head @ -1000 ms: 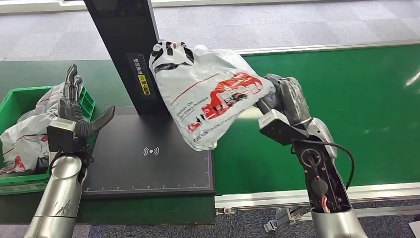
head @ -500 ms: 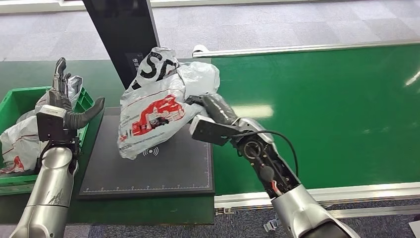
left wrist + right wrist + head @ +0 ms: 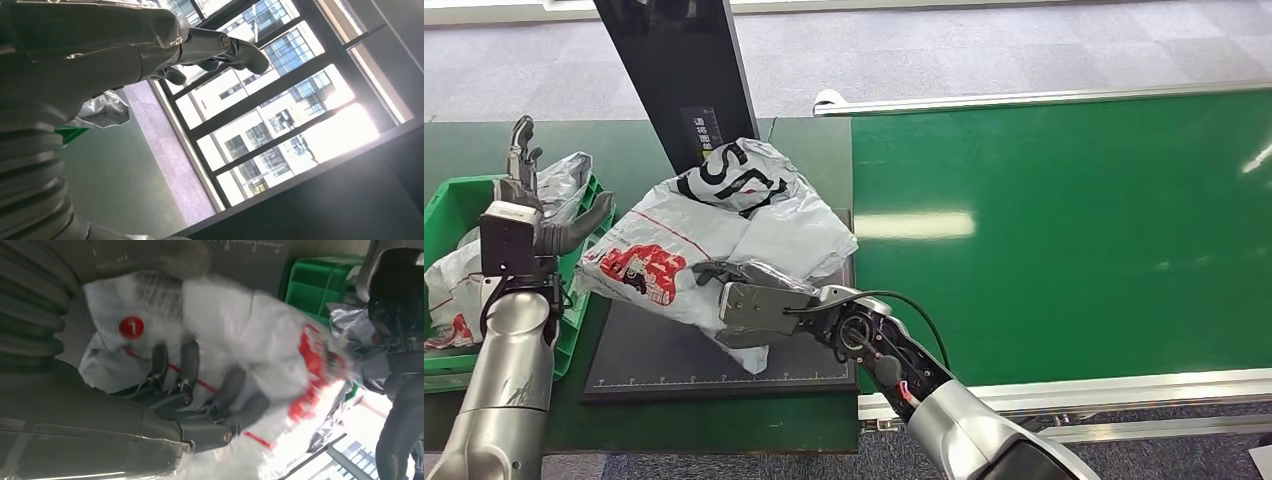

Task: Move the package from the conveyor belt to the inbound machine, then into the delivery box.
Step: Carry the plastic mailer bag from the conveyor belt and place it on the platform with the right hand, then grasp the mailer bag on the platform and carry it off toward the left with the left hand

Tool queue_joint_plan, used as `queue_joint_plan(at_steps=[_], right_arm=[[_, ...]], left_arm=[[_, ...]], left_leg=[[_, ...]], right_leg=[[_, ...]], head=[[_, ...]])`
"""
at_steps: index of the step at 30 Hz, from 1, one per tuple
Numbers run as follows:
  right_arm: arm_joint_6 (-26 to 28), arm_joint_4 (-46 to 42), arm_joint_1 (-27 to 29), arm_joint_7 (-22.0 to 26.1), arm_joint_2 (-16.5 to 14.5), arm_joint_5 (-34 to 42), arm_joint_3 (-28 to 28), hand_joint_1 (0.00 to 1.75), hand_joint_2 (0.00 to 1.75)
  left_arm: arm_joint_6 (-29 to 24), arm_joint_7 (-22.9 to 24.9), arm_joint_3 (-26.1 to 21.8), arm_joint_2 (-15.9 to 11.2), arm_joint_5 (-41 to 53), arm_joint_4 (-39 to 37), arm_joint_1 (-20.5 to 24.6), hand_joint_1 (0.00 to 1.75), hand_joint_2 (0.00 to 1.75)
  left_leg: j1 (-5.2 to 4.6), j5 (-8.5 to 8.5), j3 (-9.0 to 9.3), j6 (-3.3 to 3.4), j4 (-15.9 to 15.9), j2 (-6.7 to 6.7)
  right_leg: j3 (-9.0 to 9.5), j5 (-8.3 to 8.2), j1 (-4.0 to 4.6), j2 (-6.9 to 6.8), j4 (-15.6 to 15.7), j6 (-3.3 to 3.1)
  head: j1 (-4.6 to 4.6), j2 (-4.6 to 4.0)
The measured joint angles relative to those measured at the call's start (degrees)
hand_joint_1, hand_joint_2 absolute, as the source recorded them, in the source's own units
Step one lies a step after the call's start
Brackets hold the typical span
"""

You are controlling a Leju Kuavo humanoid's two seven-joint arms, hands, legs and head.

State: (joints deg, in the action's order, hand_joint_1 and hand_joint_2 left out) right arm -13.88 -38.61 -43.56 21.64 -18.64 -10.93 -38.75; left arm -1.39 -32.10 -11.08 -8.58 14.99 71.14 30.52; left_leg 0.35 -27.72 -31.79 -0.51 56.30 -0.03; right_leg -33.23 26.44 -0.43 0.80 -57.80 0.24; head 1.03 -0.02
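package [image 3: 724, 225]: a white plastic mailer with red and black print lay on the black pad [image 3: 674, 355] of the inbound machine, its far end against the foot of the black post [image 3: 679, 75]; one corner reached over the pad's left edge toward the green box [image 3: 449, 205].
right hand [image 3: 724, 290]: lay on the near side of the package, fingers [image 3: 190, 360] spread and pressed into the white plastic in the right wrist view; whether they gripped the plastic or only rested on it, I could not tell, since that view was blurred.
left hand [image 3: 524, 215]: raised above the right rim of the box, palm toward the package, fingers apart and pointing up, thumb stuck out toward the package; it held nothing and stood just clear of the package's corner.
box: green, left of the pad, with other white and grey bags [image 3: 459, 275] inside.
belt [image 3: 1064, 230]: the green conveyor ran to the right of the pad.
pad: dark, with a ruled scale along its near edge.
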Motion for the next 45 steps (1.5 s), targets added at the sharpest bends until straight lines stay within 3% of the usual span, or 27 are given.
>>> queue_joint_plan(at_steps=[12,17,22,26,29,33,39,40,43,44,45], right_arm=[[-4.49,-5.51,-0.88,0.60,2.44,11.80,3.54,0.00,1.75],[-8.19,-15.11,0.23,-0.30,6.32,23.68,9.93,0.00,1.75],[-6.85,-23.48,2.67,0.25,9.81,23.73,15.55,0.00,1.75],[-0.10,-33.11,8.79,1.57,14.04,17.64,22.84,0.00,1.75],[0.86,-38.14,16.21,2.80,15.74,13.49,29.28,0.00,1.75],[1.79,-41.87,25.88,3.82,16.00,10.31,36.65,0.00,1.75],[2.10,-47.27,35.10,4.15,14.75,9.86,45.11,0.00,1.75],[2.12,-48.15,36.15,4.13,14.38,9.84,46.04,0.00,1.75],[2.16,-50.53,38.80,4.09,13.45,9.58,47.86,0.00,1.75],[2.26,-51.26,39.67,4.11,13.13,9.41,48.21,0.00,1.75],[2.41,-51.95,40.58,4.17,12.84,9.23,48.46,0.00,1.75]], left_arm=[[4.16,0.28,0.22,0.21,0.36,0.15,-0.83,0.00,1.75],[8.67,0.27,2.37,0.72,-1.89,0.91,-2.36,0.00,1.75],[11.51,0.30,5.05,1.06,-3.50,1.59,-3.86,0.00,1.75],[7.69,0.68,11.00,1.12,9.07,4.24,-7.93,0.00,1.75],[2.94,2.09,18.19,1.27,20.72,5.18,-11.08,0.00,1.75],[-1.96,4.01,27.16,2.23,29.31,3.01,-12.86,0.00,1.75],[-2.16,6.51,35.59,4.00,35.45,-5.41,-11.11,0.00,1.75],[-2.38,6.91,36.46,4.25,36.24,-7.03,-10.46,0.17,1.75],[-3.26,7.51,38.37,5.25,37.64,-11.63,-8.09,1.47,1.75],[-3.44,7.54,38.80,5.62,37.85,-13.11,-7.37,1.74,1.75],[-3.59,7.43,39.11,5.95,37.94,-14.48,-6.81,1.75,1.75]], left_leg=[[-0.01,0.00,0.02,0.00,0.02,0.00],[-0.10,-0.01,0.00,0.01,0.03,-0.06],[-0.13,-0.02,0.03,0.02,0.05,-0.06],[-0.13,-0.06,0.01,0.06,0.05,-0.35],[-0.14,-0.15,-0.02,0.13,0.05,-0.36],[-0.14,-0.22,-0.06,0.18,0.04,-0.43],[-0.14,-0.21,-0.04,0.18,0.03,-0.40],[-0.13,-0.21,-0.02,0.18,0.03,-0.40],[-0.13,-0.21,0.12,0.18,0.02,-0.48],[-0.14,-0.21,0.18,0.18,0.01,-0.49],[-0.14,-0.22,0.23,0.18,0.01,-0.50]], right_leg=[[-0.04,-0.01,0.00,0.00,0.01,-0.01],[-0.03,-0.01,-0.08,-0.04,0.02,0.01],[-0.06,-0.03,-0.11,-0.04,0.06,0.01],[0.02,0.02,-0.11,-0.24,0.14,0.03],[0.05,0.03,-0.12,-0.29,0.20,0.05],[0.05,0.07,-0.13,-0.33,0.26,0.11],[0.07,0.07,-0.12,-0.32,0.26,0.11],[0.10,0.07,-0.12,-0.32,0.26,0.11],[0.28,0.08,-0.12,-0.36,0.26,0.11],[0.35,0.09,-0.12,-0.37,0.26,0.11],[0.40,0.09,-0.12,-0.37,0.26,0.11]], head=[[0.01,0.00],[-0.01,0.00],[0.03,0.00],[0.01,0.00],[0.01,0.00],[0.02,0.00],[0.03,0.00],[0.04,0.00],[0.02,0.00],[0.03,0.00],[0.02,0.00]])
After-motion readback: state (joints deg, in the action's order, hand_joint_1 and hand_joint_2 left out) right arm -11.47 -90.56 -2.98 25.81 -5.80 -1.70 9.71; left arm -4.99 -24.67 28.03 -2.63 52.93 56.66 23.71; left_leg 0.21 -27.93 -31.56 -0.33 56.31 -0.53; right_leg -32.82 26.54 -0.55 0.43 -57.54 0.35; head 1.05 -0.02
